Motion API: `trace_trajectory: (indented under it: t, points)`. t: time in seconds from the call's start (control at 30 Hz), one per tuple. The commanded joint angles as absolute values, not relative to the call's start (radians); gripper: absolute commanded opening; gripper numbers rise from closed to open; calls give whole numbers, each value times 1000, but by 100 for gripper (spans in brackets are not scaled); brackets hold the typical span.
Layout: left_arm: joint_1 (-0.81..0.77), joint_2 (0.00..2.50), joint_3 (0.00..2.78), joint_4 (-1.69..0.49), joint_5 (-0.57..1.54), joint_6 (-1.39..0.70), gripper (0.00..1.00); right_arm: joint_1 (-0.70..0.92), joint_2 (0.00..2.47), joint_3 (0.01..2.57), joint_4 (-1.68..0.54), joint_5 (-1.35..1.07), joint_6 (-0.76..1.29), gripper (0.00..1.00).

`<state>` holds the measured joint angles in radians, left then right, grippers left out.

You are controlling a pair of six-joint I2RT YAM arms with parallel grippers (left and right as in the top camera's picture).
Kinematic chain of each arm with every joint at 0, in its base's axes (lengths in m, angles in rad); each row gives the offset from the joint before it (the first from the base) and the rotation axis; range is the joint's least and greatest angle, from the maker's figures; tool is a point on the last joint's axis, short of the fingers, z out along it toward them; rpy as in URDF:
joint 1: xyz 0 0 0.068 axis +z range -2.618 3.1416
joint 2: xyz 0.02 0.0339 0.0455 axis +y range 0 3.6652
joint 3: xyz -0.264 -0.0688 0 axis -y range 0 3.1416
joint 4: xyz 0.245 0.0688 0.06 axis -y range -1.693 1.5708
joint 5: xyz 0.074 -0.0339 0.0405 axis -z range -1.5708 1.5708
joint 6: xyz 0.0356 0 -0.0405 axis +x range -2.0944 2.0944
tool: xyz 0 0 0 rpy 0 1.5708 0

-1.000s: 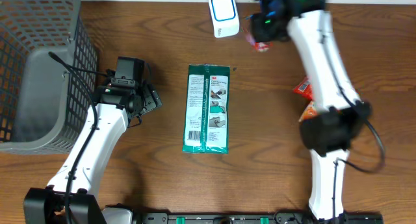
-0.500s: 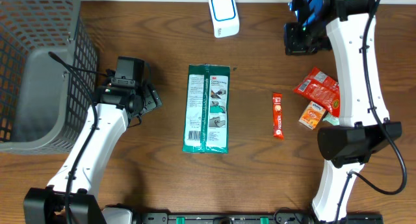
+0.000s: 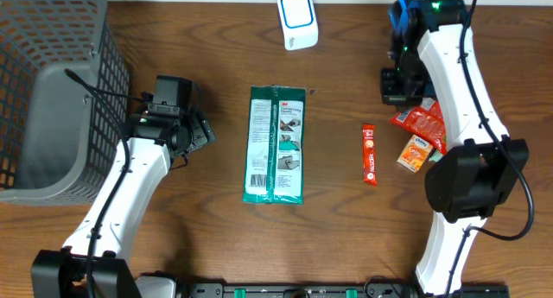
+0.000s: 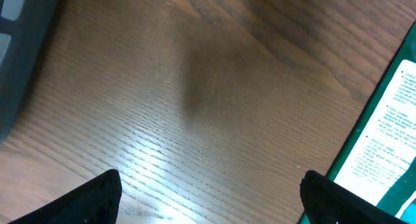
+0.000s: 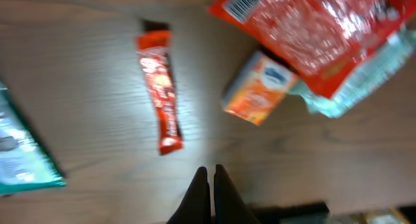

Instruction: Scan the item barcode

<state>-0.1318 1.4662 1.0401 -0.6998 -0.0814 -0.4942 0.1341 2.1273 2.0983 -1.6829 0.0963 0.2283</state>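
A: Right fingers pinched shut on nothing, hanging over the red stick sachet and orange box.

B: Left fingers spread wide and empty, I'd say readied for the broad green 3M pack just beside them. It's flat on the bench, label up, well apart from the white scanner.

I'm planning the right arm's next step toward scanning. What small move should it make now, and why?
Probably open the right fingers: they are pressed shut on nothing above the table, and the orange box and red stick lie loose below, ungrasped.
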Motion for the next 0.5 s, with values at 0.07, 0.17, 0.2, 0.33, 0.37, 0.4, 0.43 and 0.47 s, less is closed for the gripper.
trace_trajectory:
  t: [0.07, 0.17, 0.2, 0.33, 0.37, 0.4, 0.43, 0.47]
  points:
    - [-128, 1470, 1050, -702, -86, -495, 89, 106, 2109, 1991, -1674, 218, 302, 1]
    - [-128, 1470, 1050, -702, -86, -495, 89, 96, 2109, 1933, -1654, 223, 315, 1]
    - [-128, 1470, 1050, -702, -86, -495, 89, 92, 2109, 1909, -1649, 234, 329, 1]
    - [-128, 1470, 1050, -702, -86, -495, 89, 78, 2109, 1806, -1626, 311, 421, 1]
    - [-128, 1470, 1050, -702, -86, -495, 89, 74, 2109, 1781, -1615, 319, 431, 1]
    - [-128, 1470, 1050, -702, -86, -495, 89, 70, 2109, 1758, -1602, 321, 431, 1]
    - [-128, 1470, 1050, -702, -86, -495, 89, 65, 2109, 1736, -1589, 321, 432, 1]
    - [-128, 1470, 1050, -702, -86, -495, 89, 61, 2109, 1719, -1576, 321, 431, 1]
